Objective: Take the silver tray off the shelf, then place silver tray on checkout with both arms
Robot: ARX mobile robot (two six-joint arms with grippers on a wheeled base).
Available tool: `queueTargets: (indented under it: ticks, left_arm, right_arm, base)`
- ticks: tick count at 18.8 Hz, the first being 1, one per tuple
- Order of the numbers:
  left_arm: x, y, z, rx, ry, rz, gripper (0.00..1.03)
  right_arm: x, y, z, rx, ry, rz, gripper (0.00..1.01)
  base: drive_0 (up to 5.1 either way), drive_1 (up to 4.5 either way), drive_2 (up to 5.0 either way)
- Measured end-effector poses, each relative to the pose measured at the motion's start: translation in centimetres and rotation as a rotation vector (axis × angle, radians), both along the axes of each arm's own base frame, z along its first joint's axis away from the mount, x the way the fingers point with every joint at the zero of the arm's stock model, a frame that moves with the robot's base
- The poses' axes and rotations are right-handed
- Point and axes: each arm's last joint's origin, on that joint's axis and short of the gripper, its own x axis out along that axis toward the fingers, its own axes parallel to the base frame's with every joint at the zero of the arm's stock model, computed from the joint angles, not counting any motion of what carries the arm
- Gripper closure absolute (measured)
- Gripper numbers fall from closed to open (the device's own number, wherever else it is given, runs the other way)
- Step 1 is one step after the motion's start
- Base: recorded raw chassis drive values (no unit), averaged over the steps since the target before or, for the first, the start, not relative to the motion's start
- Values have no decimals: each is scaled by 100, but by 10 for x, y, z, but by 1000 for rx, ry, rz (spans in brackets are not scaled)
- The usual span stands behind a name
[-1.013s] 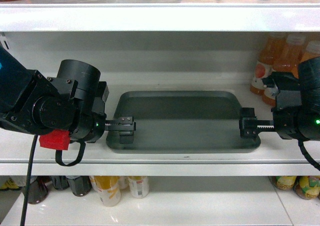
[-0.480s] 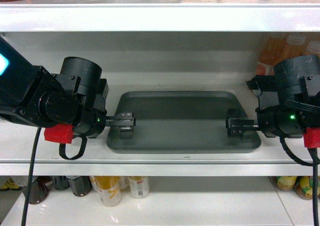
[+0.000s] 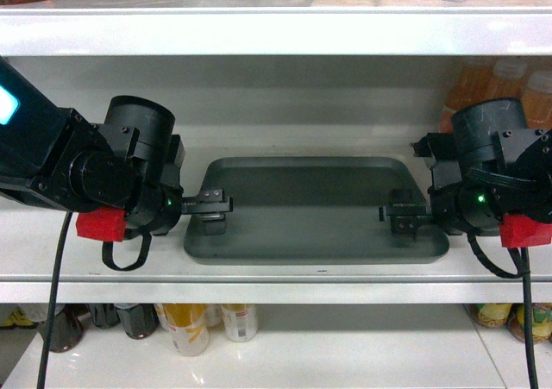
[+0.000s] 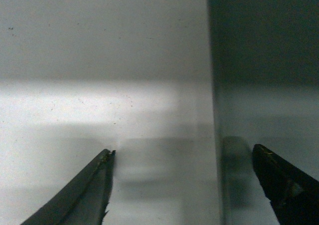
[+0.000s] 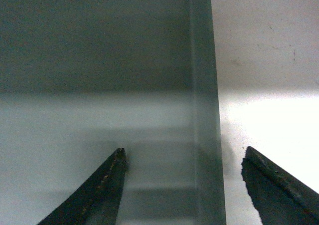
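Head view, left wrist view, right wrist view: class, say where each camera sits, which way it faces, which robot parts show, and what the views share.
Head: on the robot, looking forward at the shelf; the silver tray lies between the left gripper and right gripper.
Left wrist: on the left arm, looking past its open jaws, which straddle the tray's edge.
Right wrist: on the right arm, looking past its open jaws, likewise astride the tray's rim.
Shared: all three views show the tray on the white shelf board.
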Motion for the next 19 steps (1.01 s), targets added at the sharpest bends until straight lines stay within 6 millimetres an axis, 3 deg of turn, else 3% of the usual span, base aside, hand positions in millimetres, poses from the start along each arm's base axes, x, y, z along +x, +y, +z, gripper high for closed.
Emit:
queueTargets:
  ticks: [2, 5, 6, 7, 11, 14, 19]
  left_arm:
    - [1, 1, -1, -15, 10, 8, 28]
    - [2, 1, -5, -82, 68, 16, 79]
    - [2, 0, -6, -99, 79, 11, 94]
    - [-1, 1, -7, -133, 71, 15, 100]
    - [-35, 0, -1, -178, 44, 53, 100]
    - [-74, -5, 7, -160, 44, 58, 100]
    - [-124, -10, 40, -150, -8, 51, 100]
  right_arm:
    - [1, 1, -1, -5, 3, 5, 38]
    - [5, 5, -1, -52, 34, 8, 89]
    - [5, 5, -1, -40, 36, 8, 97]
    - [2, 4, -3, -34, 30, 2, 97]
    - [-29, 0, 1, -2, 13, -12, 97]
    - [-63, -5, 9, 17, 7, -17, 97]
    - [-117, -13, 45, 67, -55, -16, 97]
  base:
    - [0, 0, 0]
    - [0, 0, 0]
    - [0, 0, 0]
    - [0, 0, 0]
    - [0, 0, 0]
    - [0, 0, 0]
    - [0, 0, 0]
